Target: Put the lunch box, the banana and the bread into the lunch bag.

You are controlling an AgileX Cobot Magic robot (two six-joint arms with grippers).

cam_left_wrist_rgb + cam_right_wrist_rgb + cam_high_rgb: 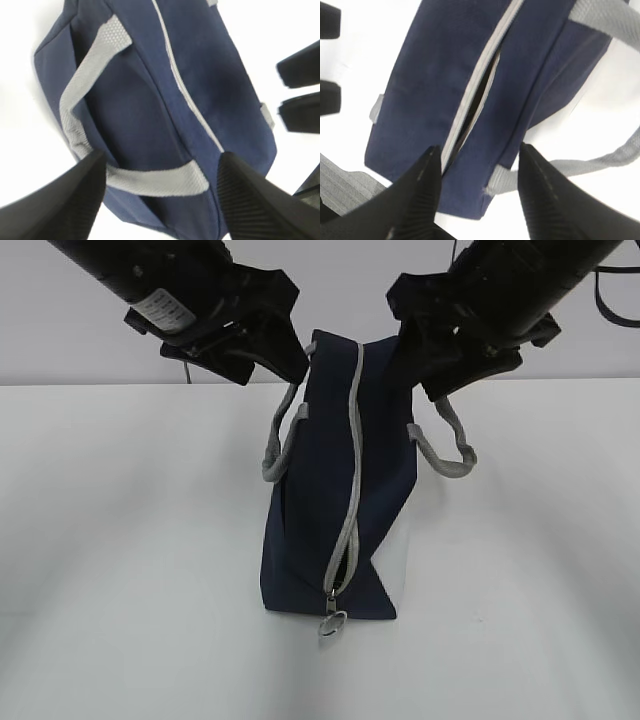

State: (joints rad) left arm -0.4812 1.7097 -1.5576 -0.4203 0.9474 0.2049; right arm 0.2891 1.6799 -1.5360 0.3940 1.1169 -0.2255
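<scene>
Lunch bag is seen standing upright at the middle of the white table, its navy fabric closed along most of the grey zipper, whose metal ring pull hangs at the near lower end. In the right wrist view a short stretch of the zipper is shown gaping. A white side panel is visible low on the right of the bag.

At the far left, the left gripper is held just beside the bag's upper far corner; in its wrist view its fingers are spread wide with the bag's grey handle lying between them, nothing being clamped. Another grey handle is draped off the right side. At the far right, the right gripper is positioned against the bag's upper right edge; its fingers are parted, straddling the bag's end without any grasp being shown.
</scene>
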